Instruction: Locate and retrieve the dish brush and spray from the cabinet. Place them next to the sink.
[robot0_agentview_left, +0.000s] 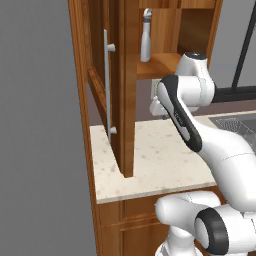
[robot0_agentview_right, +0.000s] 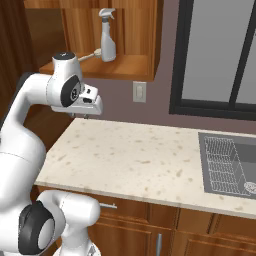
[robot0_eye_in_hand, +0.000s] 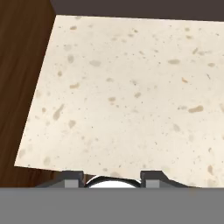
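Note:
The spray (robot0_agentview_right: 107, 37) stands upright on the lower shelf of the open cabinet (robot0_agentview_right: 130, 67); in the left base view the spray (robot0_agentview_left: 145, 35) shows as a pale bottle. Beside its base lies the dish brush (robot0_agentview_right: 90, 56), of which a pale handle shows behind my arm. My gripper (robot0_agentview_right: 84, 116) hangs below the shelf, above the left end of the counter, pointing down. In the hand view my gripper (robot0_eye_in_hand: 112, 178) has its fingertips (robot0_eye_in_hand: 72, 177) apart over bare speckled counter, with nothing between them. The sink (robot0_agentview_right: 235, 162) lies far to the right.
The open cabinet door (robot0_agentview_left: 127, 85) with its silver bar handle (robot0_agentview_left: 106, 85) juts out over the counter (robot0_agentview_left: 160, 160) to the left of my arm. A wall outlet (robot0_agentview_right: 139, 92) and a dark-framed window (robot0_agentview_right: 220, 55) are behind the counter.

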